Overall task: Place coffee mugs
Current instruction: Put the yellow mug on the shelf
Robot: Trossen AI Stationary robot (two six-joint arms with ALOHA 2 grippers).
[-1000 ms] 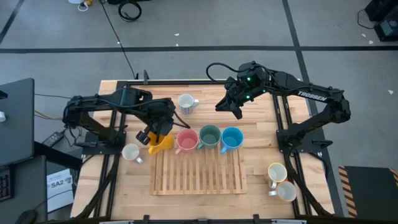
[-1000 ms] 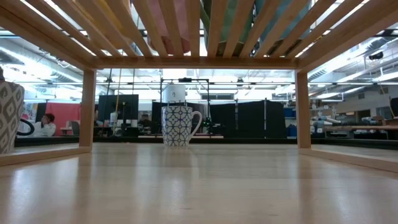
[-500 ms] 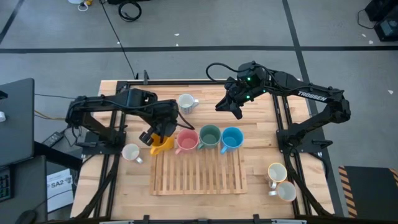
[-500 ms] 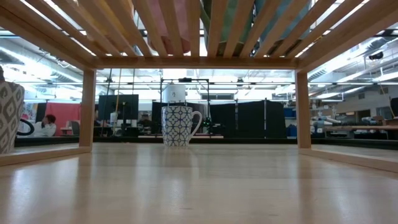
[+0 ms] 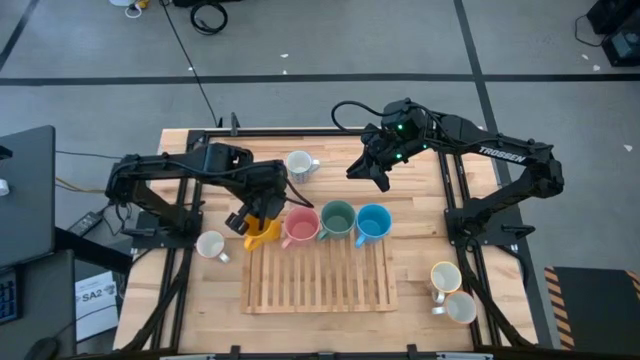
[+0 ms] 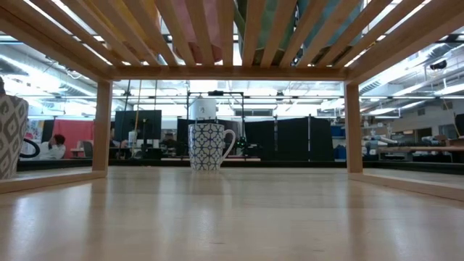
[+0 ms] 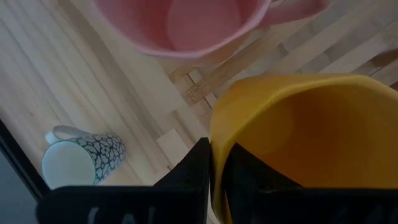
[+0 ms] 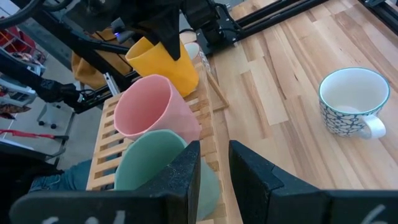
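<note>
Between the left gripper's (image 7: pixel 211 171) closed fingers sits the yellow mug's (image 7: pixel 305 137) rim

Robotics lab or open-plan workshop. Wooden worktable (image 5: pixel 420 250) on grey concrete floor with taped lines, cables (image 5: pixel 208 15) lying loose beyond the table's far edge. Past the table in the low view: monitors (image 6: pixel 138 125), dark partition screens (image 6: pixel 297 134), long desks, ceiling strip lights, a seated person (image 6: pixel 52 145) at far left.
</note>
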